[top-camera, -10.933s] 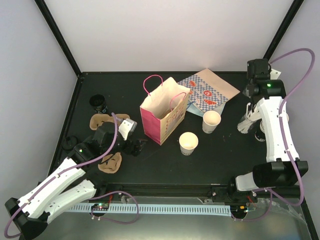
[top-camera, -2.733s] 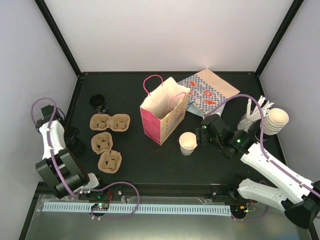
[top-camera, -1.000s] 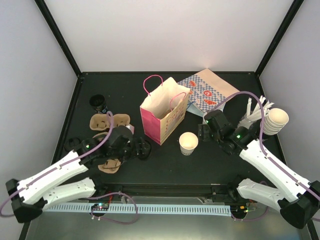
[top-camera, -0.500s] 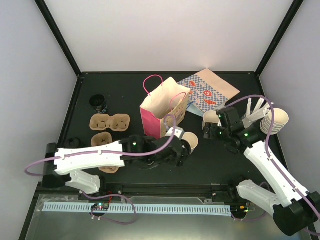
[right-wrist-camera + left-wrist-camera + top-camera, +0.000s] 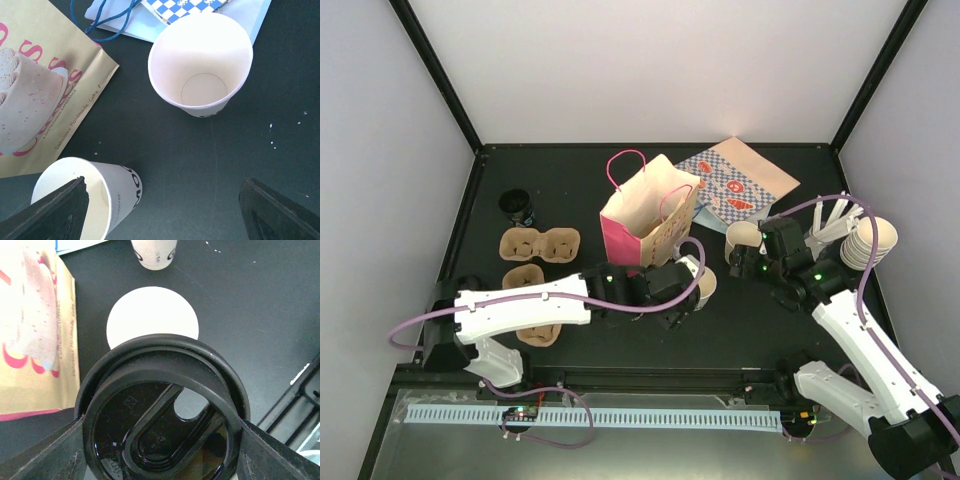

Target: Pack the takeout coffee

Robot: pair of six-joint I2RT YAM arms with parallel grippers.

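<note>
Hovering over the small white paper cup with dark print, which stands near the middle of the black desk, toward its near edge, just beside the pink paper bag: round black plastic lid, clamped in the left jaws. Meanwhile the right jaws stand apart, empty. Risk: lid seems off-centre; pressing down could tip the cup or buckle its rim.
</note>
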